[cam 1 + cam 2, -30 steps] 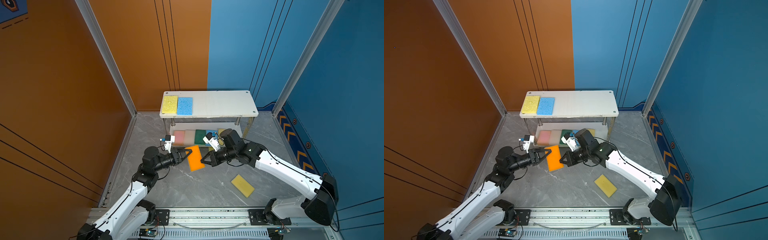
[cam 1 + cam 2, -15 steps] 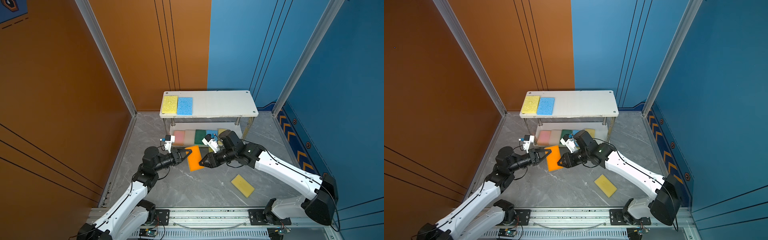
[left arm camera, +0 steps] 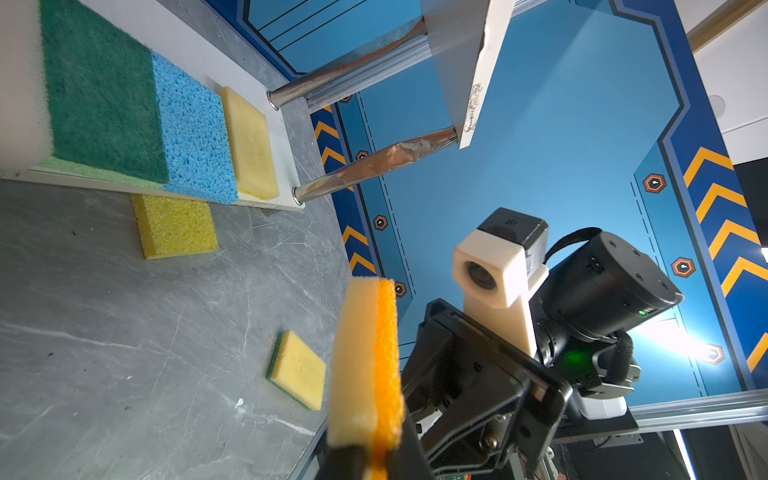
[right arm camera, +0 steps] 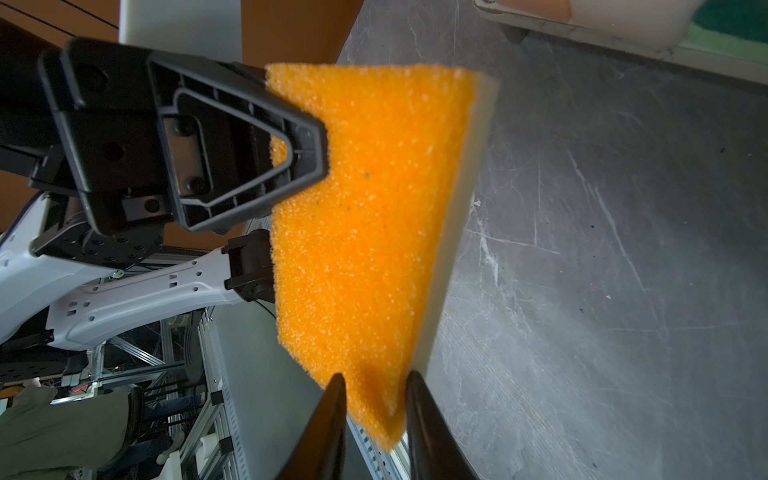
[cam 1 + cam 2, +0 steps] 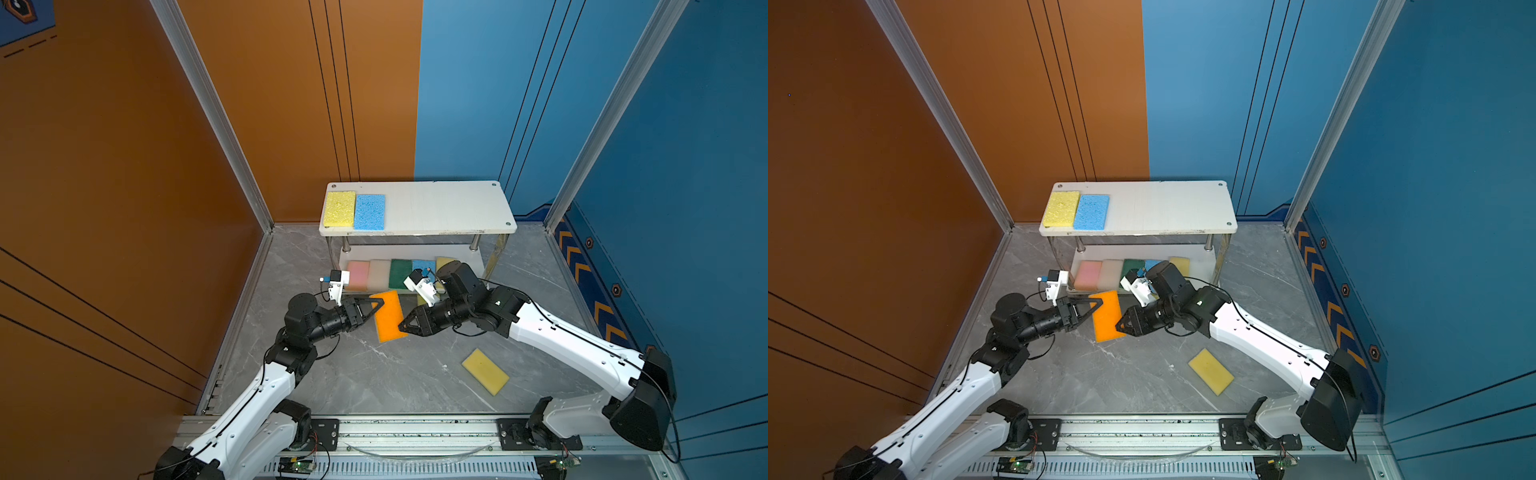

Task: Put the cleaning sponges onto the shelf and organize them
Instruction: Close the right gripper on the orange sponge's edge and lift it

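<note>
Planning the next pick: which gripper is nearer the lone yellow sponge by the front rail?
Right. The right gripper is at the orange sponge's near corner, closer to that yellow sponge; the left gripper holds the orange sponge's farther edge.

Orange sponge (image 5: 388, 316) between both grippers, before the shelf (image 5: 415, 231)
Its far-left corner is clamped by the left gripper (image 5: 379, 304); its near-right edge is met by the right gripper (image 5: 402, 327) — grip unconfirmed. A yellow sponge (image 5: 340, 209) and a blue sponge (image 5: 369, 212) are laid side by side on the top board (image 5: 444, 205), five more sponges (image 5: 400, 272) are lined along the lower board (image 5: 386, 251), and a loose yellow sponge (image 5: 485, 371) is seen on the floor (image 5: 374, 382).
</note>
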Motion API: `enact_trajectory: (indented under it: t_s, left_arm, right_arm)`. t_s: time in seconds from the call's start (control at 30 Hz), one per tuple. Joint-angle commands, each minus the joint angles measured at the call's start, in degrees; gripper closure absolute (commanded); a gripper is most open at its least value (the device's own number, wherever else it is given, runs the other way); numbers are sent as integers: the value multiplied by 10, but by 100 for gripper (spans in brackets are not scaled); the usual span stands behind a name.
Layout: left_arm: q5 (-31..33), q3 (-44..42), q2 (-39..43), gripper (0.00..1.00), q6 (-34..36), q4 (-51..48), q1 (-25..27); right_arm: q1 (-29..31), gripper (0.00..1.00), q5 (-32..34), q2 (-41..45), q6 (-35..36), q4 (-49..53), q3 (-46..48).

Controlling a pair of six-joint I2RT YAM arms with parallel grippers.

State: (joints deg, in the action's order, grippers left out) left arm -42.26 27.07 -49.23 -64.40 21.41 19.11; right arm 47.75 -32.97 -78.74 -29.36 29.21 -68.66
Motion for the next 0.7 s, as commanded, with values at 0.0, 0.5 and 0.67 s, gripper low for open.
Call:
enact_trajectory:
  t_s: [0.0, 0.5, 0.67]
  left_arm:
    - [7, -7, 6, 95, -1, 19, -6]
    - [6, -13, 12, 95, -7, 19, -10]
    - [6, -13, 13, 96, -7, 19, -13]
  right_arm:
    - [6, 74, 6, -1, 0, 19, 10]
    - [8, 73, 17, -9, 3, 23, 13]
    - [9, 73, 20, -14, 4, 26, 13]
